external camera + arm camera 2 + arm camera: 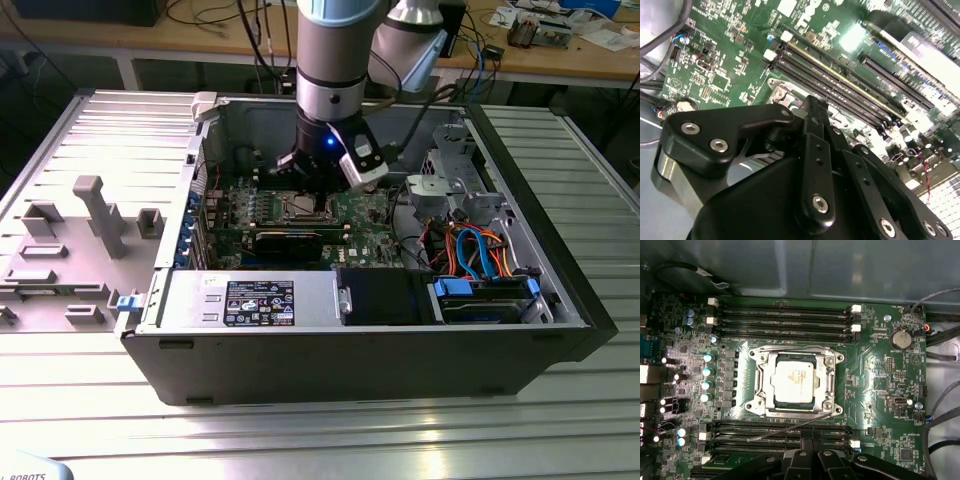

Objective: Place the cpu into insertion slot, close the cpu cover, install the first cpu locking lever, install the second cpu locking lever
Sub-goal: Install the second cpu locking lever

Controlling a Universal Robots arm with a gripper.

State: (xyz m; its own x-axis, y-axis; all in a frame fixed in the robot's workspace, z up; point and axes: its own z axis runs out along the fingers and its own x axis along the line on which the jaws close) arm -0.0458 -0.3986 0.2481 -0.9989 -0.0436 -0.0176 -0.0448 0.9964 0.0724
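Observation:
In the first wrist view the cpu lies flat in the insertion slot at the middle of the green motherboard. The silvery cpu cover is folded down around it. One thin locking lever lies flat along one side of the socket. The other locking lever sticks out at a slant from the opposite side, over the memory slots. My gripper is shut with nothing in it, its tips just beside this loose lever. In the exterior view the gripper hangs right over the socket.
Long black memory slots flank the socket on two sides. A round battery and loose cables lie to one side. The open case holds a drive cage with orange and blue cables at the exterior view's right.

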